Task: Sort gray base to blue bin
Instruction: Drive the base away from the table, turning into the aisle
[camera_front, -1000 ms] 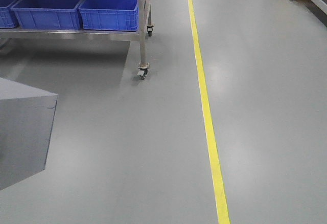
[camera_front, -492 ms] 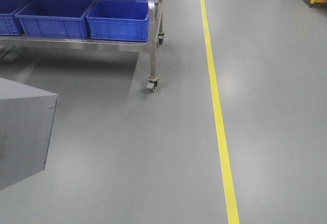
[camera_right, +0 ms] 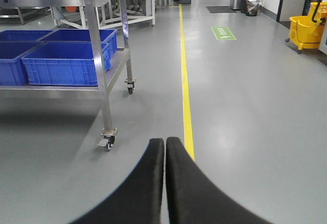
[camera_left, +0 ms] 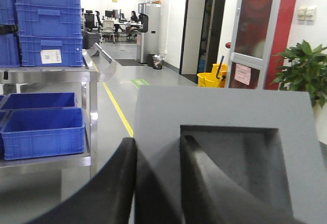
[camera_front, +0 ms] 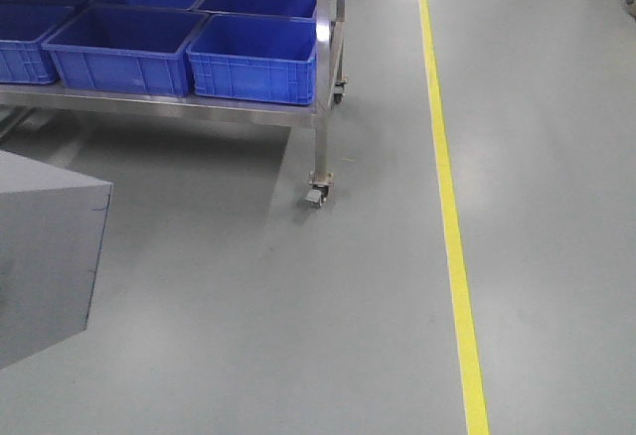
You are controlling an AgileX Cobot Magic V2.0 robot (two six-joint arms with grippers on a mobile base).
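Cart [camera_front: 323, 127] now nearer, shifted right. Left gripper [camera_left: 158, 150] clamps gray base [camera_left: 225, 114] by its pocket wall, short of the cart; right gripper [camera_right: 164, 150] pinched, empty. Best hold firm, stop square to blue bin [camera_front: 253, 79] at right corner of shelf [camera_front: 199, 108].

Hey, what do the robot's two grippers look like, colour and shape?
The left gripper and the right gripper look alike: each has two smooth black fingers, broad near the camera, curving and narrowing to rounded tips. No cables, labels or markings show on them. The arms themselves are out of view.
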